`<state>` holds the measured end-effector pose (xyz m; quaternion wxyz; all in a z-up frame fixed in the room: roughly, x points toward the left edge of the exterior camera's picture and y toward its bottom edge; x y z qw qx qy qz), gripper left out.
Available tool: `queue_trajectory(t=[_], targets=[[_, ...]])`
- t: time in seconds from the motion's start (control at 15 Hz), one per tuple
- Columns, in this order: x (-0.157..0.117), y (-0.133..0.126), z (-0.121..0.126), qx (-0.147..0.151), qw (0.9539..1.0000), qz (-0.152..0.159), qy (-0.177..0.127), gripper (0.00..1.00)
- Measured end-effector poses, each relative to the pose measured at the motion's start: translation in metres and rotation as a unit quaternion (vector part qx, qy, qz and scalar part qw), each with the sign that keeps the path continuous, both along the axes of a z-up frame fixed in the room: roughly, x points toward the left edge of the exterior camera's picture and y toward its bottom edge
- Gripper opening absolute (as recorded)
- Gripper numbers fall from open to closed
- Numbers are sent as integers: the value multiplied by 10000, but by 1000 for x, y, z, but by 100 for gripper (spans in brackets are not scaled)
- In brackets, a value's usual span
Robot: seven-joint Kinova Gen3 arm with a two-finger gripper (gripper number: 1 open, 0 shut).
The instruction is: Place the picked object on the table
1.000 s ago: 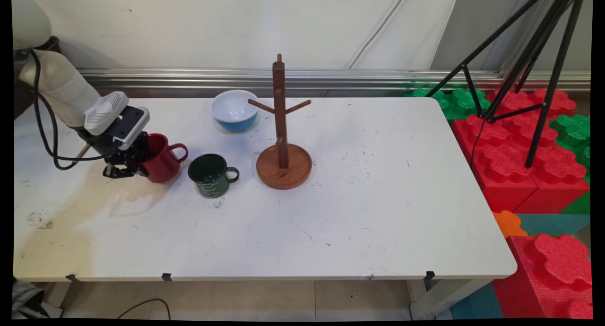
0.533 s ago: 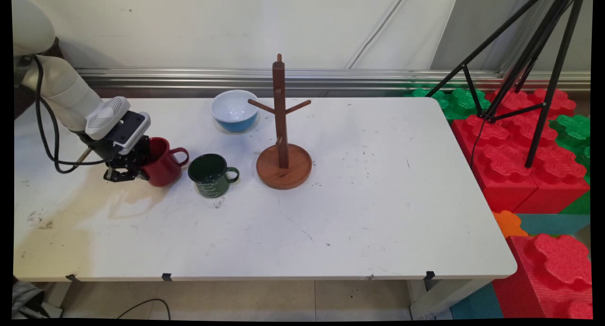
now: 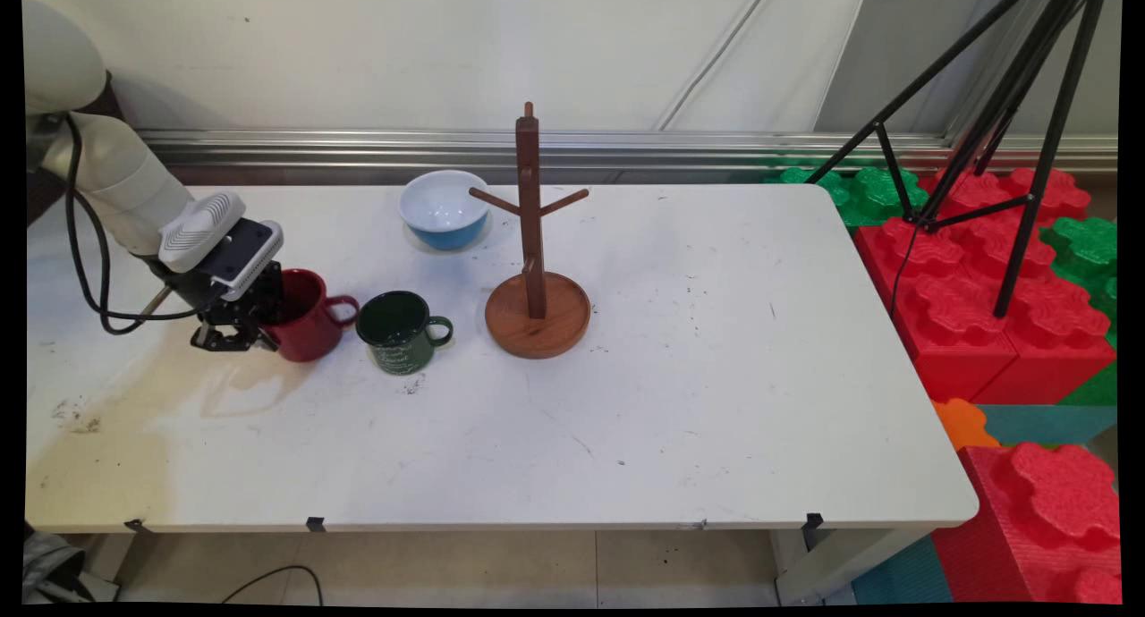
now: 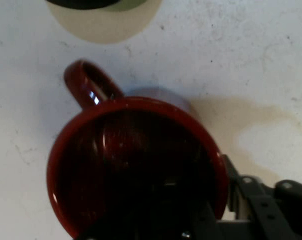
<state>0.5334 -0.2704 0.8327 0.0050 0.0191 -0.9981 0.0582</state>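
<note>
White arm enters from the upper left of the main view, forearm sloping down to the right, black cables looping beneath it. Wrist bent downward, low over the table. Black two-finger gripper [image 3: 240, 331] [image 4: 218, 220] closed across the wall of a dark red ceramic mug [image 3: 304, 316] [image 4: 136, 170], one finger inside, one outside.

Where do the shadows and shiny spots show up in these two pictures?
Main view: the arm casts a soft shadow on the table just in front of the red mug. Hand view: a small bright glint sits on the red mug's handle, and the mug's inside is dark.
</note>
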Motion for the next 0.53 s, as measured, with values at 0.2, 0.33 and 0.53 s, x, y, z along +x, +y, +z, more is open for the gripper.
queue_trajectory(t=[0.2, 0.33, 0.53], targets=[[1, 1, -1, 15, 10000, 1, 8, 100], [1, 1, -1, 12, 10000, -5, 9, 100], [3, 3, 0, 2, 10000, 5, 18, 100]])
